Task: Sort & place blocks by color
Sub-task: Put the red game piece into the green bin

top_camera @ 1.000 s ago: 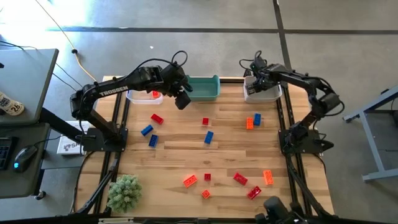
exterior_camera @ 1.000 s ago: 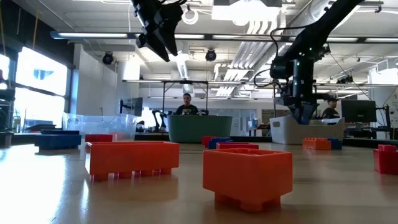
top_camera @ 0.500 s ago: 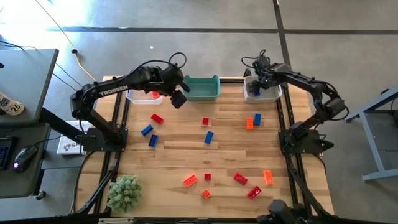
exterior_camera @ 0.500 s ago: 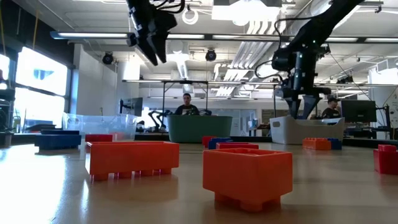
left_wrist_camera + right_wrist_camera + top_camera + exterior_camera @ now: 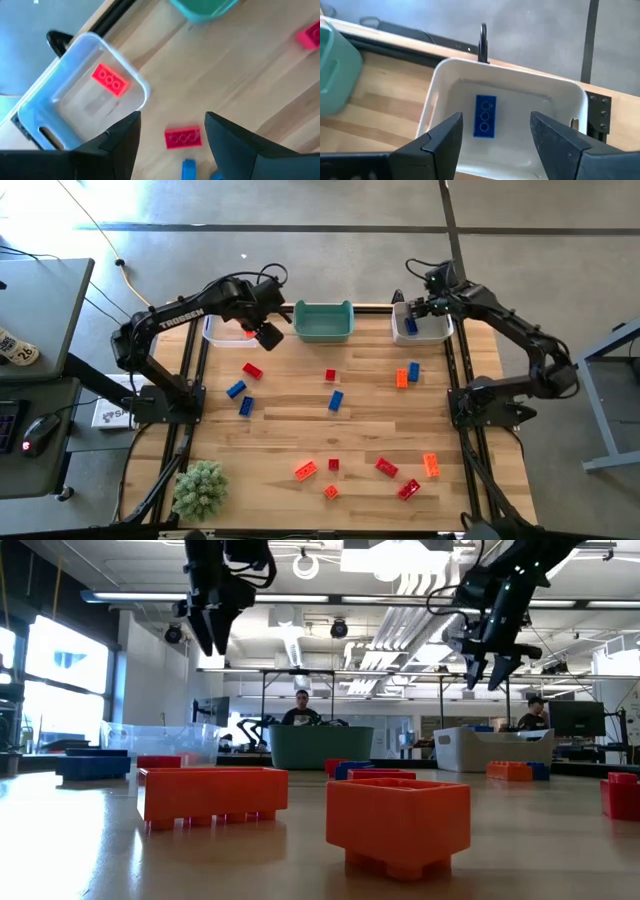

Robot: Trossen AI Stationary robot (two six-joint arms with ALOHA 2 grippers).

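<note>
Overhead, both grippers hang empty above the back bins

"TROSSEN" reads on the left arm (image 5: pixel 180 311). Left gripper (image 5: pixel 268 335), fingers apart, hovers at upper left by the clear bin (image 5: pixel 125 80) holding a red block (image 5: pixel 108 79). Right gripper (image 5: pixel 494 145), also spread, hangs over the white bin (image 5: pixel 451 72) holding a blue block (image 5: pixel 485 115). Other blocks (image 5: pixel 335 400) are scattered mid-table; a green plant (image 5: pixel 199 488) sits lower left.
</note>
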